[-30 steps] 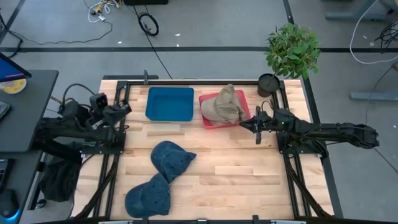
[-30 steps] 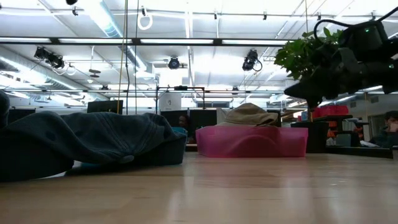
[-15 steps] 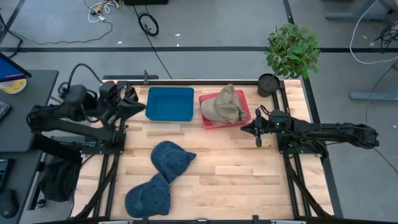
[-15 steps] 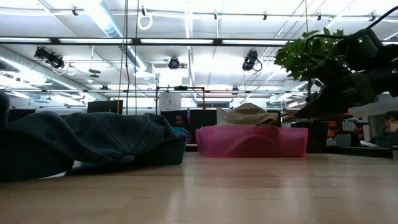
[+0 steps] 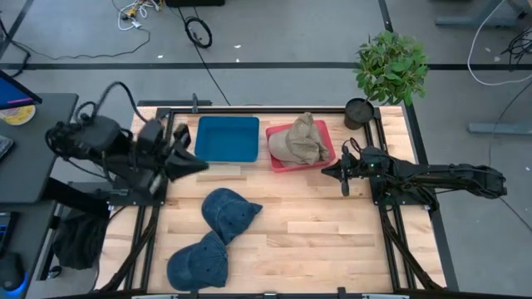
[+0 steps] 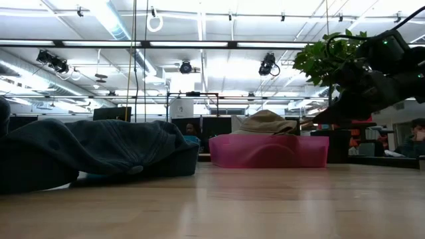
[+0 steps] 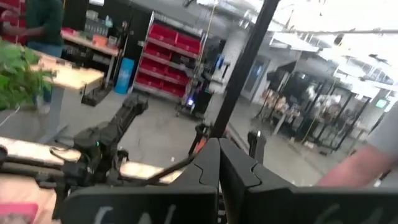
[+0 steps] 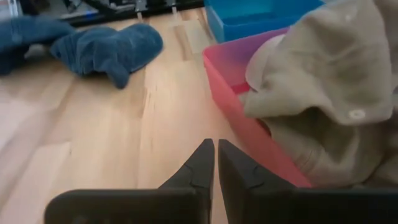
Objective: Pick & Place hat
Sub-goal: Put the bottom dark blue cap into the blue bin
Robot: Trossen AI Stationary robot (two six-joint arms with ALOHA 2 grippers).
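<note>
Two dark blue hats lie flat on the wooden table, one near the middle (image 5: 229,212) and one by the near edge (image 5: 198,262); the low view shows a blue hat (image 6: 93,153) close up. A beige hat (image 5: 299,141) rests crumpled in the pink tray (image 5: 326,158). My right gripper (image 5: 327,170) is shut and hovers beside the pink tray's right near corner, touching nothing; its wrist view shows the beige hat (image 8: 329,93) and the tray wall (image 8: 249,118) just ahead. My left gripper (image 5: 199,163) is shut, raised left of the blue tray (image 5: 227,138).
The blue tray stands at the far edge, left of the pink one. A potted plant (image 5: 389,71) stands at the table's far right corner. Black frame rails run along the left and right sides. Bare wood lies between the blue hats and my right arm.
My left arm has lifted from its folded place at the table's left edge and swung right, its shut gripper now pointing toward the blue tray's near left corner. My right gripper has sunk slightly beside the pink tray. The hats have not moved.
</note>
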